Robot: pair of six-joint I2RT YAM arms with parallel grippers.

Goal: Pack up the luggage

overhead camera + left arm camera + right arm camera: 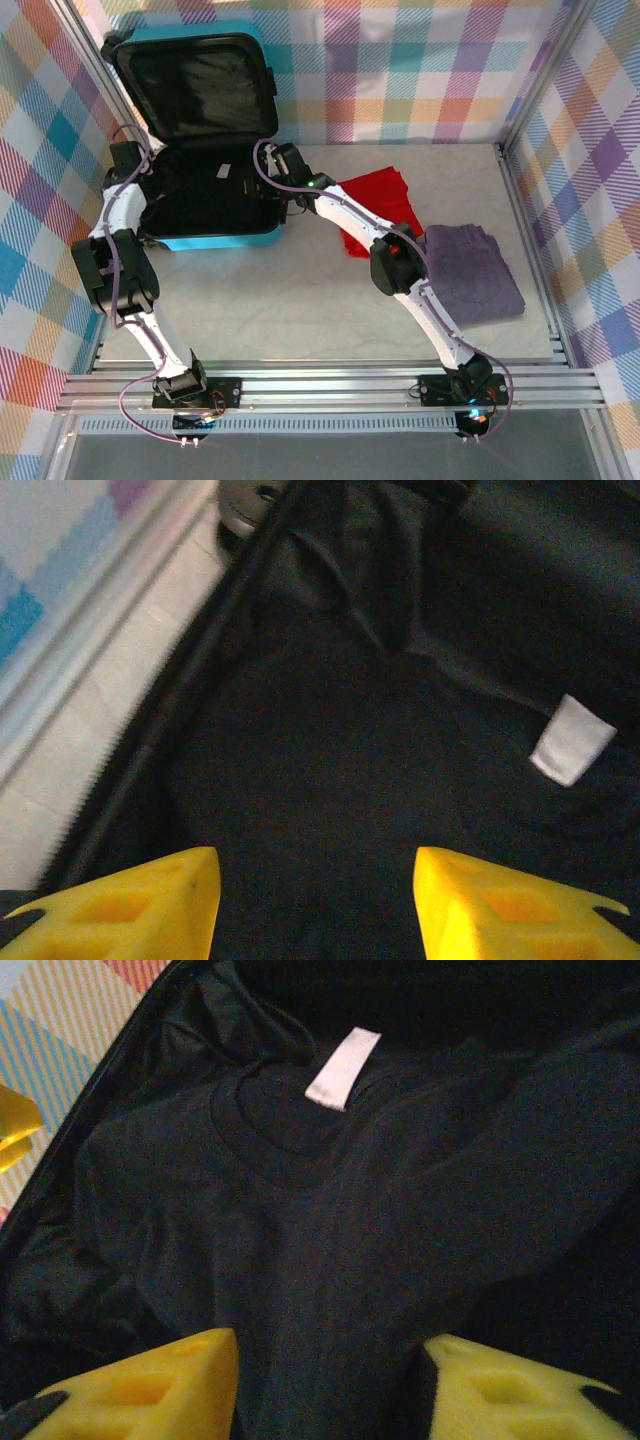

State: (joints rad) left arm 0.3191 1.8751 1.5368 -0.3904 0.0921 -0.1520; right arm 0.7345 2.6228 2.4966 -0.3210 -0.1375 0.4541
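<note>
Turquoise hard-shell luggage point(220, 240) holds a soft, creased black garment point(330, 1220).

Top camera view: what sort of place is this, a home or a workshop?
Probably a robot test booth, not a home: a left arm and right arm bolted to an aluminium rail, checked walls around a white table, and an open blue suitcase with folded clothes beside it.
</note>
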